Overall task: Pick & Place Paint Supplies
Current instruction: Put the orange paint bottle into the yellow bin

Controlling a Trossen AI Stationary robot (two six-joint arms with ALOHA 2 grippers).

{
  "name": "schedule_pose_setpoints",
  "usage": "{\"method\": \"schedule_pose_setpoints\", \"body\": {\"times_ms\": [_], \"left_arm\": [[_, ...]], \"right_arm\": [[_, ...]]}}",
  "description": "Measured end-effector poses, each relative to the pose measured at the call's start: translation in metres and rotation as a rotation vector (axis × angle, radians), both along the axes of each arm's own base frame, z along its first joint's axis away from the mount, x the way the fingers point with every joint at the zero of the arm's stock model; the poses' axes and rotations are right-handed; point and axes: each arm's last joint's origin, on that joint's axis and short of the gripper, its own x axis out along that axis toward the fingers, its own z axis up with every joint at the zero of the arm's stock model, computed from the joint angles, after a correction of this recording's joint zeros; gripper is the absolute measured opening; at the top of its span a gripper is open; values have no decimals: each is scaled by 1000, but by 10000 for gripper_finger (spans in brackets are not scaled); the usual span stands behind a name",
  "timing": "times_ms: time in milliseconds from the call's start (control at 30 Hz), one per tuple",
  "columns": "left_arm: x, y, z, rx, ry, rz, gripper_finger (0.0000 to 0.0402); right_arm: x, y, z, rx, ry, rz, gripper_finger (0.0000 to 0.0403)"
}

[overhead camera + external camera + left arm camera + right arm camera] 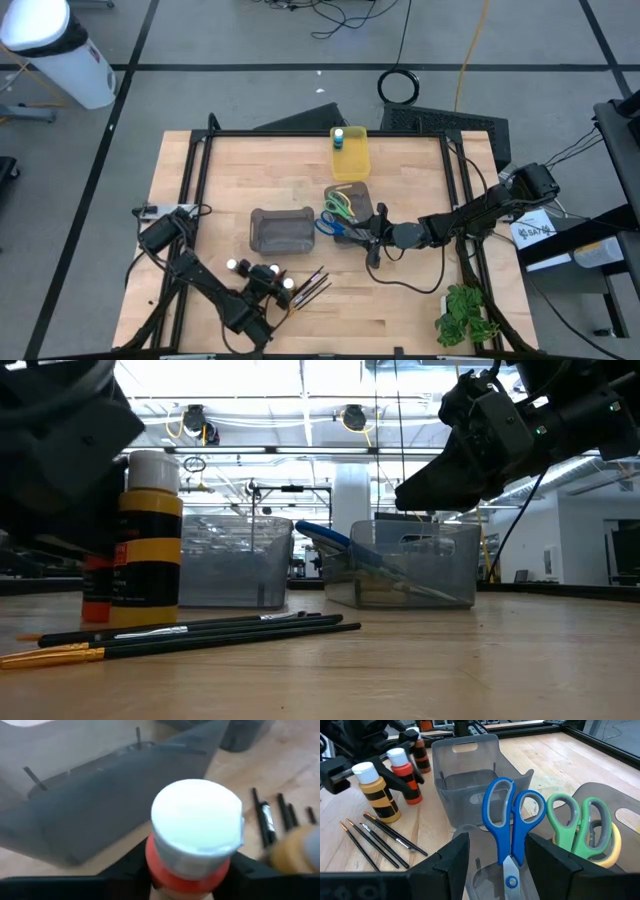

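My left gripper (270, 272) is near the table's near edge, shut on an orange-red paint pot (192, 835) with a white cap. A yellow pot (376, 792) and a dark pot (420, 752) stand beside it. Several thin brushes (312, 285) lie flat on the wood. My right gripper (502, 862) hangs open over a grey bin (352, 218). Its fingers flank the blue-handled scissors (512, 820) without touching them. These scissors stand blade-down in the bin beside the green ones (580, 827) and the yellow ones. A blue pot (340, 135) sits in the yellow bin (352, 160). My left gripper pinches the orange-red pot's body just below its white cap (172, 872), one finger on each side. The fingers (387, 770) come at it roughly level, from the table's near-left side. The pot stands upright, and its base (97, 615) appears to rest on the table.
A second grey bin (280, 232) stands between the two grippers. A leafy plant sprig (465, 315) lies at the near right corner. A black frame (195, 170) runs along the table's sides. Bare wood stretches right of the brushes.
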Motion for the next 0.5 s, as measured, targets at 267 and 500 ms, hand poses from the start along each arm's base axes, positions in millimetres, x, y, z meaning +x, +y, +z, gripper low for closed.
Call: {"method": "schedule_pose_setpoints", "body": {"times_ms": [267,500], "left_arm": [[4,-14,29,13,82,-42,118],[11,-17,93,91,65,-98,118]], "right_arm": [[1,0,2,5,-18,0,180],[1,0,2,7,-22,0,180]]}}
